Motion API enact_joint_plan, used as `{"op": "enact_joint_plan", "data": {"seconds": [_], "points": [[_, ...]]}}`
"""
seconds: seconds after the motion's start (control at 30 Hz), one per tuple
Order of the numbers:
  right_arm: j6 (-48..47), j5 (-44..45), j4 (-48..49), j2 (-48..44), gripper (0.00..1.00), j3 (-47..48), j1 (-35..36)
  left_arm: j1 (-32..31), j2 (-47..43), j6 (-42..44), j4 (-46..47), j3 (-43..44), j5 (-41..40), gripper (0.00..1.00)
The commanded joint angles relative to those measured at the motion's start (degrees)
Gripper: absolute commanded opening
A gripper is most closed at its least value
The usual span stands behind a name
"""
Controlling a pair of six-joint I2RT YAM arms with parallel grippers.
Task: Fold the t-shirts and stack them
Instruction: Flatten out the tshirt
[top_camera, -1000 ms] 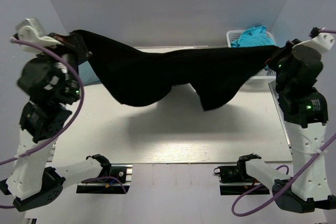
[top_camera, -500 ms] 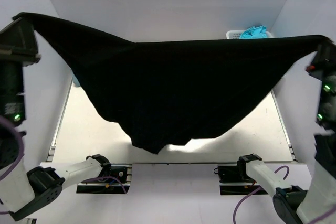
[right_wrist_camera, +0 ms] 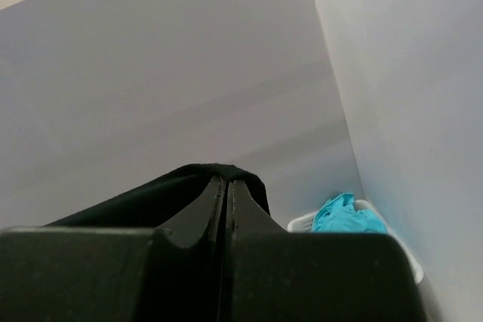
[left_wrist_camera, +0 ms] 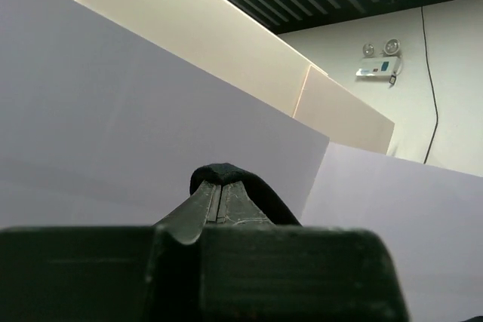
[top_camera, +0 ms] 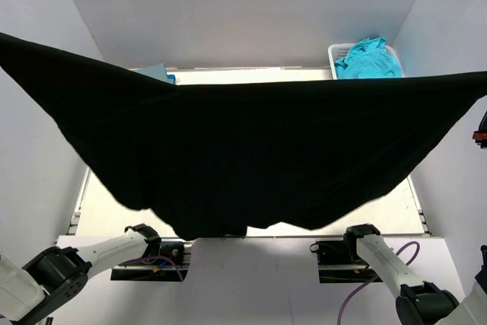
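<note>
The large black t-shirt [top_camera: 251, 150] hangs stretched wide across the whole top view, high above the table, its lower edge sagging near the front. My left gripper [left_wrist_camera: 217, 186] is shut on one corner of it; black cloth [left_wrist_camera: 256, 190] wraps over the fingertips. My right gripper [right_wrist_camera: 226, 182] is shut on the other corner [right_wrist_camera: 143, 197]. Both grippers are off the edges of the top view. A bright turquoise t-shirt [top_camera: 367, 58] lies in the white basket [top_camera: 333, 52] at the back right and also shows in the right wrist view [right_wrist_camera: 343, 215]. A light blue t-shirt [top_camera: 156, 72] peeks out at the back left.
The pale table [top_camera: 99, 211] shows only in strips around the shirt, at the left, the right [top_camera: 399, 203], the back and the front. White walls [top_camera: 243, 13] close in the back and sides. The arm bases [top_camera: 144, 245] sit at the near edge.
Both grippers have risen and spread further apart, out of the top view. The black t-shirt has gone from bunched to stretched wide, and now covers most of the table.
</note>
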Motion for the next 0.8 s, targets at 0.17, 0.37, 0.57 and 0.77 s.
{"op": "enact_joint_plan", "data": {"seconds": [0.17, 0.37, 0.57, 0.77], "points": [[4.4, -4.8, 3.1, 3.0, 0.00, -11.1, 0.2, 0.3, 7.8, 4.1, 4.9, -5.4, -8.0, 0.00], [9.3, -6.3, 6.2, 9.6, 0.00, -29.8, -0.2, 0.7, 19.3, 22.7, 24.9, -24.1, -33.5, 0.00], [12.4, -7.3, 14.6, 18.0, 0.00, -42.0, -0.3, 5.4, 34.4, 21.0, 28.0, -30.9, -34.3, 0.00], [7.9, -8.9, 22.0, 37.6, 0.00, -40.6, -0.5, 14.8, 53.5, 11.1, 24.0, -27.1, -28.9, 0.00]]}}
